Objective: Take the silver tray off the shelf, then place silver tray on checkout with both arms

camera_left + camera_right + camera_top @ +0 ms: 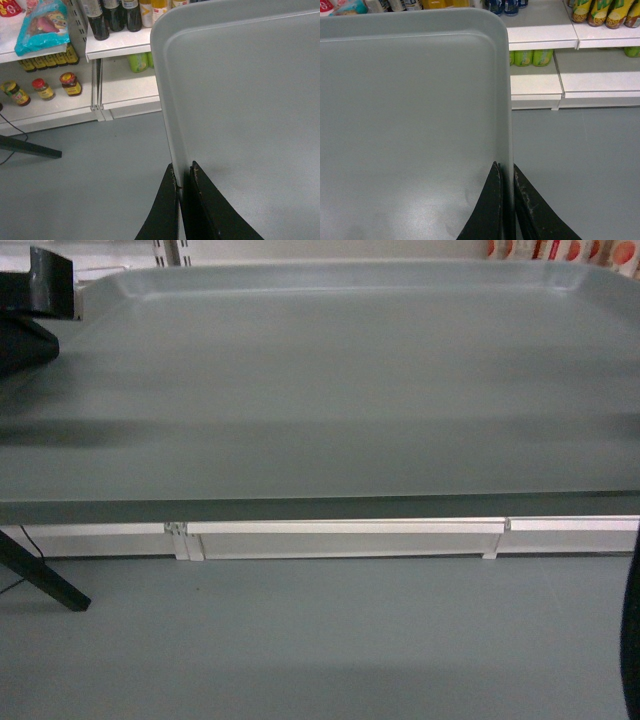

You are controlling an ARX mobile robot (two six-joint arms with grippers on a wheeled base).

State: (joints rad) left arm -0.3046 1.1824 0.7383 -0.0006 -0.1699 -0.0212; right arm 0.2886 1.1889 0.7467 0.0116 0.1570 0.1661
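The silver tray (330, 390) fills most of the head view, held level in the air above the grey floor. My left gripper (183, 172) is shut on the tray's left rim, one finger under it and one inside. My right gripper (506, 170) is shut on the right rim of the silver tray (410, 110) in the same way. The tray's flat bottom (240, 110) is bare. The shelf (117, 45) stands beyond the tray's far edge, apart from it. Its low white rail (350, 538) shows below the tray. The checkout is out of view.
Jars (42, 89) and dark bottles (112, 17) stand on the white shelves at the left, green bottles (530, 57) at the right. A black stand leg (45, 585) slants across the grey floor (350, 640) at the left.
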